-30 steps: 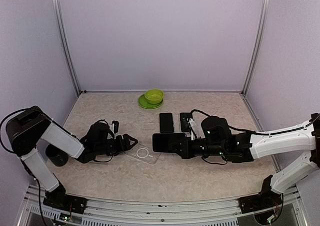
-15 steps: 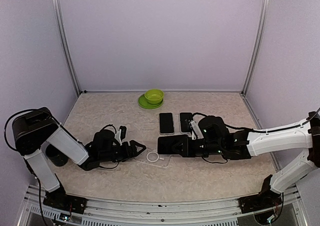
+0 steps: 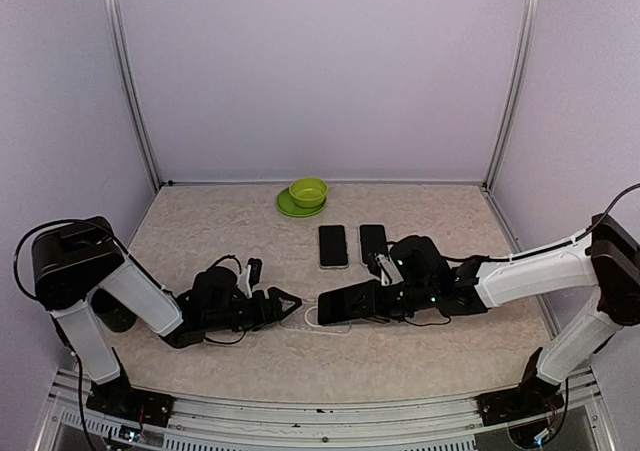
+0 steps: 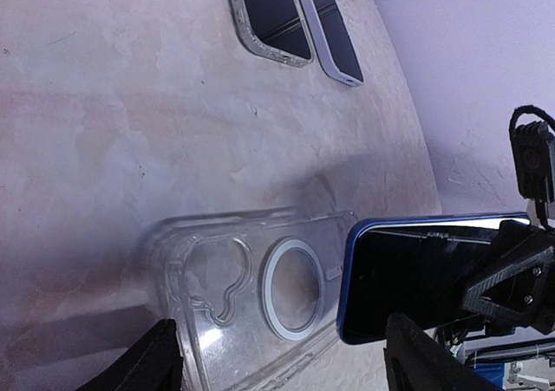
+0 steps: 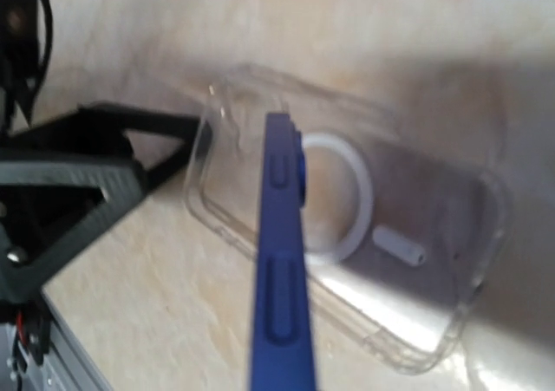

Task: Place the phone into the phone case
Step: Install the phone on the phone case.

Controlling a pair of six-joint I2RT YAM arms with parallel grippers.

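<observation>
Clear plastic, the case point(image 4: 260, 296) lies flat on the table point(image 3: 220, 236), its camera end between the spread fingers of the left gripper point(image 3: 283, 307); whether they touch it I cannot tell. The right gripper point(image 3: 378, 299) is clamped on the blue phone point(image 4: 425, 274), holding it tilted just over the case's other end. Two spare phones point(image 3: 333, 245) lie side by side farther back.

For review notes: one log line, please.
right end effector: shut on phone; phone: over clear case; left end effector: open at case
</observation>
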